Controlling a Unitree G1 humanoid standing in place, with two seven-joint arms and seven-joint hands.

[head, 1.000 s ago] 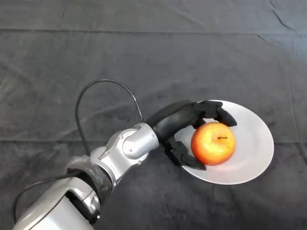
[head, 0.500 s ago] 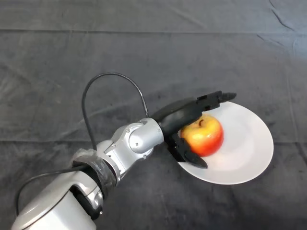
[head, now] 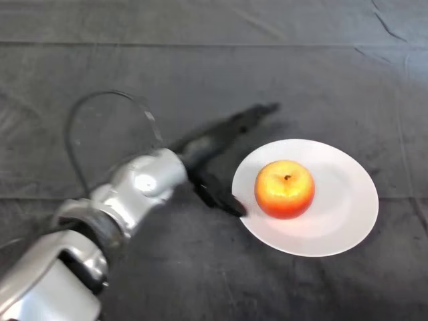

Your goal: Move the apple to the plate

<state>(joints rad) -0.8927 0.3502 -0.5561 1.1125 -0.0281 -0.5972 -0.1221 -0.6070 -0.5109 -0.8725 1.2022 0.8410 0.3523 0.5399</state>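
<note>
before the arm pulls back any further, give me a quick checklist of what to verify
1. Red-yellow apple lies on the round white plate: ok.
2. Apple upright, stem up: ok.
3. Black left hand clear of the apple, to the plate's left: ok.
4. Fingers straight, holding nothing: ok.
5. Thumb clear of the plate rim: cannot tell, its tip looks very near the edge.
6. Plate flat on the dark cloth: ok.

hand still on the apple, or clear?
Apart. The head view shows the left hand open beside the plate, with bare white plate between its thumb and the apple.
</note>
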